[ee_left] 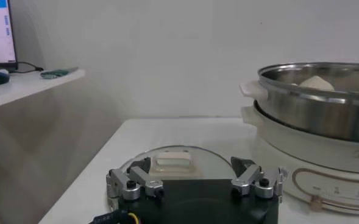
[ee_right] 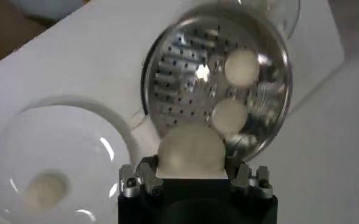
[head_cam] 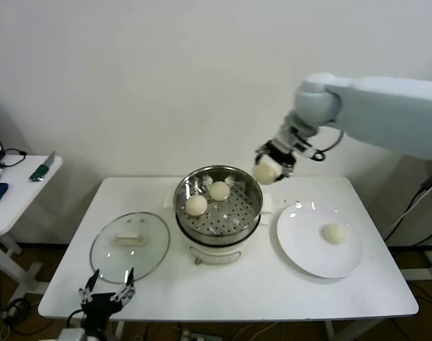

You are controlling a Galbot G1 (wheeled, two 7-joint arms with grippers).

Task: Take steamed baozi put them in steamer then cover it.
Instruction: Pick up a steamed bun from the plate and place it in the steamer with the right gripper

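Holding a baozi (head_cam: 264, 171), right gripper (head_cam: 271, 165) nears steamer (head_cam: 217, 206).

The steamer (head_cam: 218, 206) is shiny perforated metal, the lid (head_cam: 129, 246) clear glass, the plate (head_cam: 305, 241) glossy white.

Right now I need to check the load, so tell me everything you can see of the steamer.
The steamer is a round shiny steel basket with a perforated floor, seated upright on a white electric pot base at the table's middle. It is uncovered; two baozi lie inside. The right hand holds a third baozi above its rim, not touching.
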